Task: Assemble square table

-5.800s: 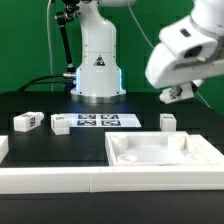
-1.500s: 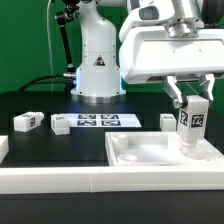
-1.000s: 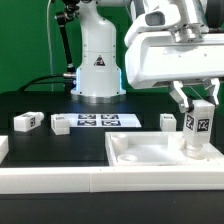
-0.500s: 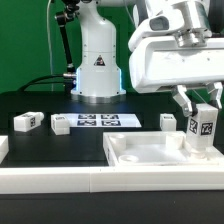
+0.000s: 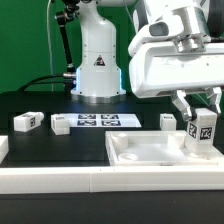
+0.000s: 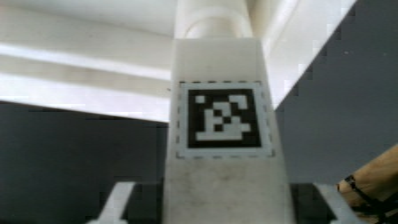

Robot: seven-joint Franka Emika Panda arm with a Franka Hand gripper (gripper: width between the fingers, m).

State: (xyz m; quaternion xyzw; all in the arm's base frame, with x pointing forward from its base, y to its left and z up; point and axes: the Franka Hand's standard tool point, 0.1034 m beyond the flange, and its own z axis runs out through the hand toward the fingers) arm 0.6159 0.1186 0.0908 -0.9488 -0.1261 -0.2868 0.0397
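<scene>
The gripper (image 5: 201, 108), jaws clamped on an upright leg (image 5: 203, 130), keeps sliding toward five o'clock in the exterior view. It now hangs over the tabletop (image 5: 160, 158) at its four o'clock corner, probably lining up that corner mount.

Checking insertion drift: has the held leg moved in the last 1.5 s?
Yes. The leg in the end effector has shifted toward the exterior view's lower right, away from the loose leg block standing behind the tabletop.
</scene>
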